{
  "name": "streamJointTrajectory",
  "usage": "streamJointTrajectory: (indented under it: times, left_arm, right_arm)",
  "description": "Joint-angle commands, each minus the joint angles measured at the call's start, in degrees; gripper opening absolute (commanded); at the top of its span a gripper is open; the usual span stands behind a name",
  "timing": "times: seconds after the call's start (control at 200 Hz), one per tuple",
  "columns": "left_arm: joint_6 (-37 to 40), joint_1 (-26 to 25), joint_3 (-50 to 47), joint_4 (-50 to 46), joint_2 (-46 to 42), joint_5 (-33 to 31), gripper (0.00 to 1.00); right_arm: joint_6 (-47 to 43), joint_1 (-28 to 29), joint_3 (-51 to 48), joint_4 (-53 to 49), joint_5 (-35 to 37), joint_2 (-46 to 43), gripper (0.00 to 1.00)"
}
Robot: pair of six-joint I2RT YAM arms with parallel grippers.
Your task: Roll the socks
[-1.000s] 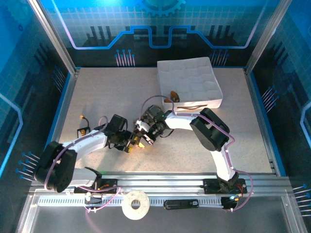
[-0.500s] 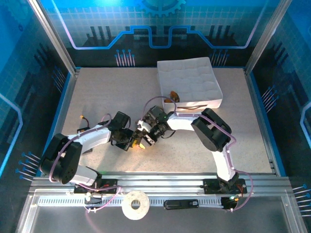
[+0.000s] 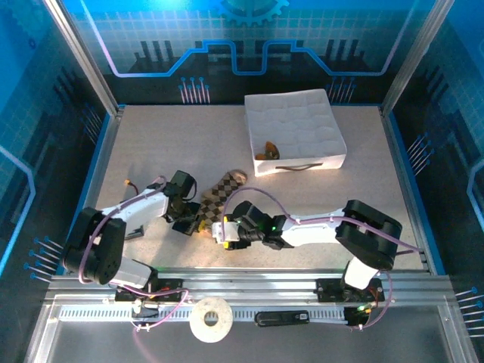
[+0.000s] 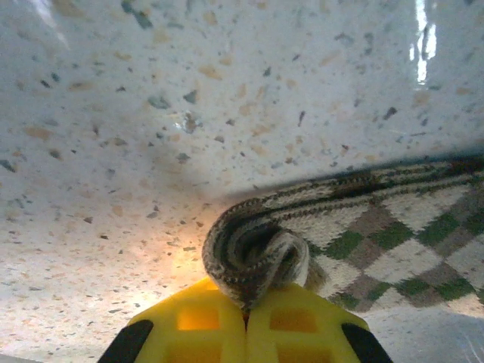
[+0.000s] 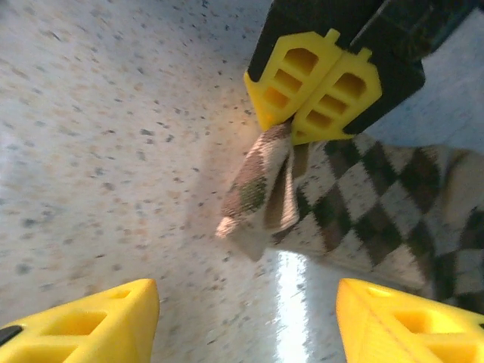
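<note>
My left arm (image 3: 136,215) lies low over the table (image 3: 151,144), stretched rightward from its base. My left gripper (image 4: 246,306) is pinched tight on the folded end of the argyle sock (image 3: 221,195). The rest of that sock lies flat on the table, slanting away toward the white box (image 3: 302,162). My right arm (image 3: 318,231) stretches low to the left. My right gripper (image 5: 246,296) faces the fold, fingers spread wide and apart from the sock.
</note>
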Motion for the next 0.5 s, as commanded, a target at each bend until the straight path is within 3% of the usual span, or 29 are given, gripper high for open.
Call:
streamJointTrajectory:
  times: [0.0, 0.29, 0.495]
  left_arm:
    - [2.5, 0.37, 1.9, -5.74, 2.73, 2.13, 0.0]
    - [4.46, 2.76, 1.96, -5.12, 5.05, 3.23, 0.0]
    - [6.06, 3.76, 2.41, -4.89, 5.54, 4.24, 0.0]
  right_arm:
    - [-8.63, 2.48, 1.99, 6.65, 9.16, 3.52, 0.63]
    - [-5.1, 4.21, 9.5, 5.05, 8.56, 11.31, 0.49]
    - [1.22, 1.94, 12.93, -1.2, 7.47, 15.39, 0.22]
